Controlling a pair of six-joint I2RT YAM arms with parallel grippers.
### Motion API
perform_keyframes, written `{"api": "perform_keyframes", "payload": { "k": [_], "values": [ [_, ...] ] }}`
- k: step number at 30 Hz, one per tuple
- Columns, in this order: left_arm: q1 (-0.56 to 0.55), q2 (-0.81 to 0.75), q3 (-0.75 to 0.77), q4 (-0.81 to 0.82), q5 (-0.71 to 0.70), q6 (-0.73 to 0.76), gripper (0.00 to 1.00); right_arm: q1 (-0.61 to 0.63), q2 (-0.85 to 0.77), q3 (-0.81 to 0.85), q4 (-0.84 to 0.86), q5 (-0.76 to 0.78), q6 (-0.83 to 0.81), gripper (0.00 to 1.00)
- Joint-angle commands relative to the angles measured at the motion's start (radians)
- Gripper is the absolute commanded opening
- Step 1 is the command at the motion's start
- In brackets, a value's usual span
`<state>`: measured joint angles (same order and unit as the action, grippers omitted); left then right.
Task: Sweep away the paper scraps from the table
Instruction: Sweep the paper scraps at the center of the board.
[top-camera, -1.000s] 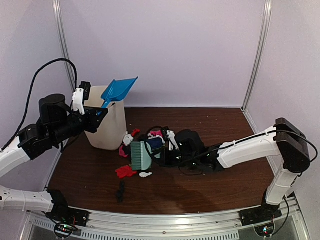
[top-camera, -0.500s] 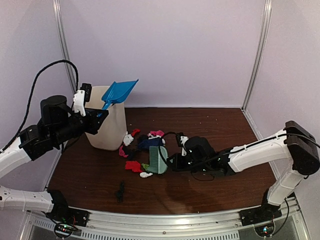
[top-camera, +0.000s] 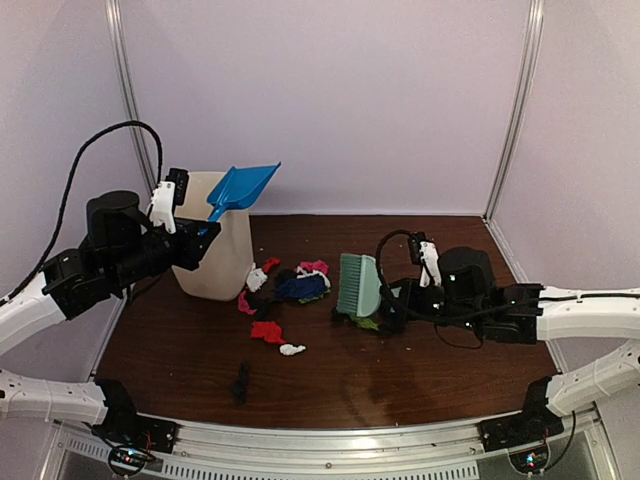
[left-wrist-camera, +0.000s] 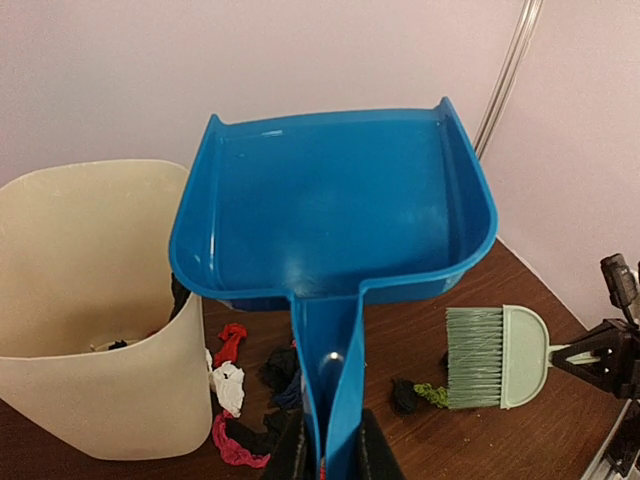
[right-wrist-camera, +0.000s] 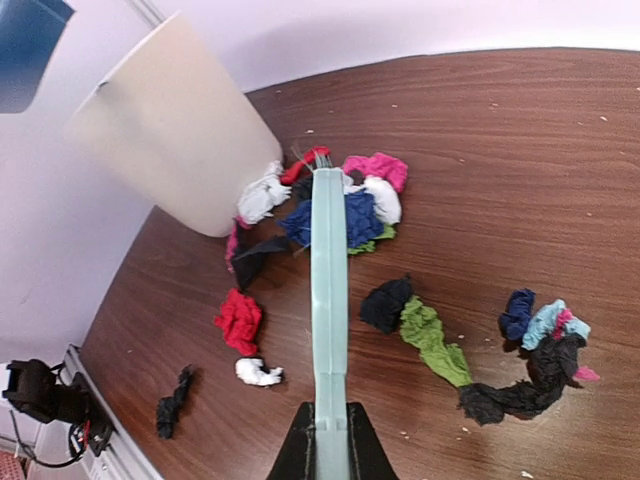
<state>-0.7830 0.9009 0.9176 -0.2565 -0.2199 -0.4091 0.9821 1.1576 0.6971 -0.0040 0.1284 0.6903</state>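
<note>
Probably mid-sweep, holding the brush (top-camera: 358, 285) tight in the right gripper (right-wrist-camera: 322, 445) beside the paper scraps (top-camera: 295, 287) on the table (top-camera: 430, 375), the dustpan (top-camera: 241, 188) tight in the left gripper (left-wrist-camera: 326, 462) up by the bin (top-camera: 215, 262); next, lower dustpan, push scraps in.

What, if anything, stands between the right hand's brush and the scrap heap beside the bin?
Nothing visible. Only bare table separates the brush from the scrap heap; the dustpan is held up in the air.
</note>
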Motion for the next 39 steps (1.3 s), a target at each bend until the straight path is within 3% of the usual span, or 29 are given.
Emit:
{"api": "perform_keyframes", "payload": {
  "k": [1, 9, 16, 32, 39],
  "values": [
    [-0.002, 0.004, 0.007, 0.043, 0.017, 0.003, 0.0, 0.024, 0.031, 0.048, 0.093, -0.199, -0.037, 0.0],
    [-0.002, 0.006, 0.006, 0.04, 0.018, 0.003, 0.0, 0.087, 0.359, 0.22, 0.201, -0.295, -0.04, 0.0],
    [-0.002, -0.007, -0.002, 0.033, 0.017, 0.005, 0.0, 0.075, 0.503, 0.295, 0.122, -0.205, -0.067, 0.0],
    [-0.002, 0.012, 0.0, 0.031, 0.033, 0.008, 0.0, -0.057, 0.195, -0.026, 0.056, -0.02, -0.042, 0.0],
    [-0.002, 0.034, -0.001, 0.015, 0.073, 0.012, 0.0, -0.116, 0.032, -0.031, 0.011, -0.041, -0.1, 0.0]
  ]
}}
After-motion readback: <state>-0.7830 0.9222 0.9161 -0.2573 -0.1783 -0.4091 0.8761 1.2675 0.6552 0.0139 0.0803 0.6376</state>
